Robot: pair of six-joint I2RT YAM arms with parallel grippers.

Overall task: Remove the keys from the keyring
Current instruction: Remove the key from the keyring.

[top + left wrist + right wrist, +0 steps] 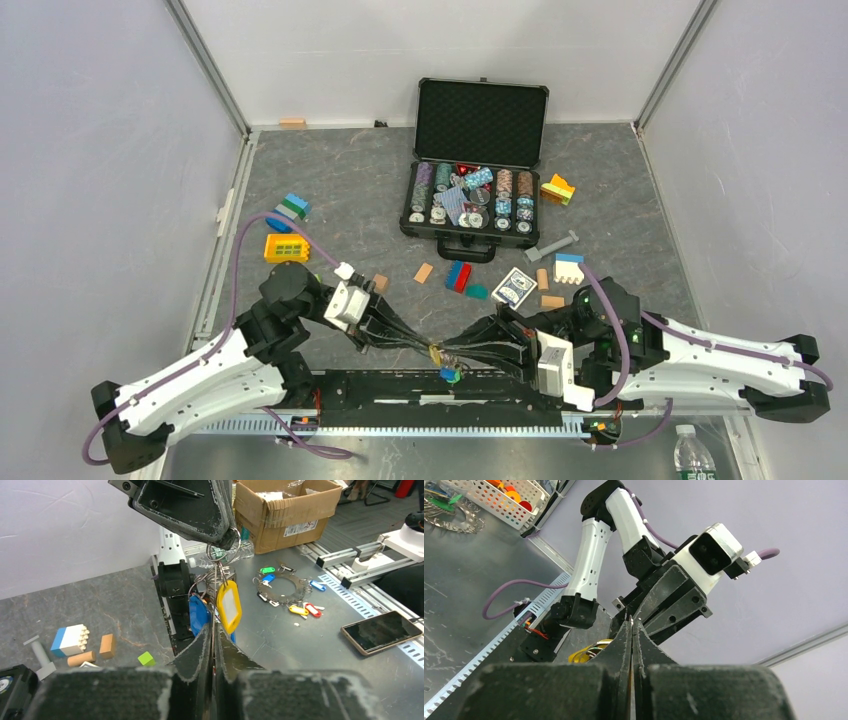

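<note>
Keyring (pixel 218 560) pinched by right gripper (pixel 632 630), left gripper (pixel 213 635) clamped on keys (pixel 229 605), arms angled inward

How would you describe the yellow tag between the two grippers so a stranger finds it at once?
Look at the table's near edge, where the left gripper and right gripper meet. A keyring hangs at the right gripper's tip. The yellow tag has a white window; the blue tag hangs beside it.

Plain pale lilac-white walls (pixel 90 150) with aluminium corner posts (pixel 205 60) enclose the evenly lit, dark grey mottled surface (pixel 350 190).
</note>
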